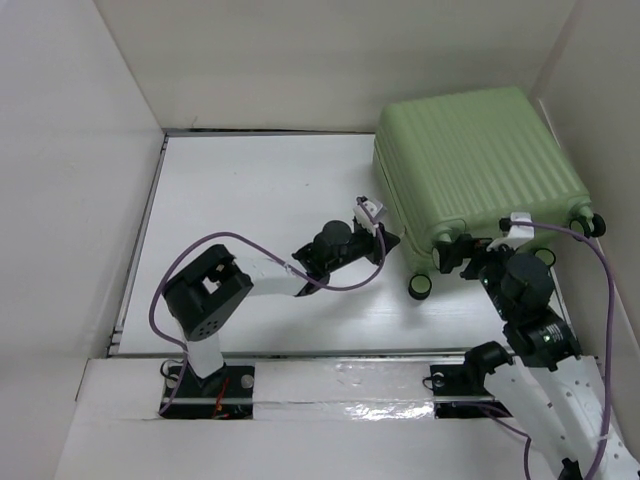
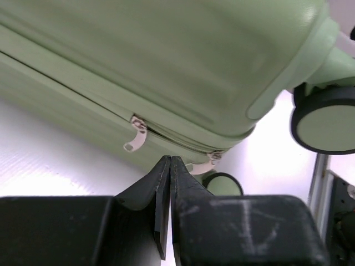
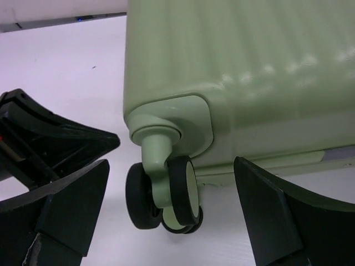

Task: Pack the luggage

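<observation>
Top view: the luggage [image 1: 480, 160] lies flat and shut in the far right corner of the white table [image 1: 260, 190], which is boxed in by pale walls [image 1: 60, 180]. The left gripper [image 1: 385, 237] is at its near-left side, the right gripper [image 1: 462, 252] at its near edge.

Left wrist view: the jaws are pressed together and empty, just below two zipper pulls [image 2: 135, 138]. If zipping is the step, part the jaws slightly and pinch one pull squarely.

Right wrist view: the jaws are spread wide. A wheel [image 3: 183, 191] shows between them, untouched.
</observation>
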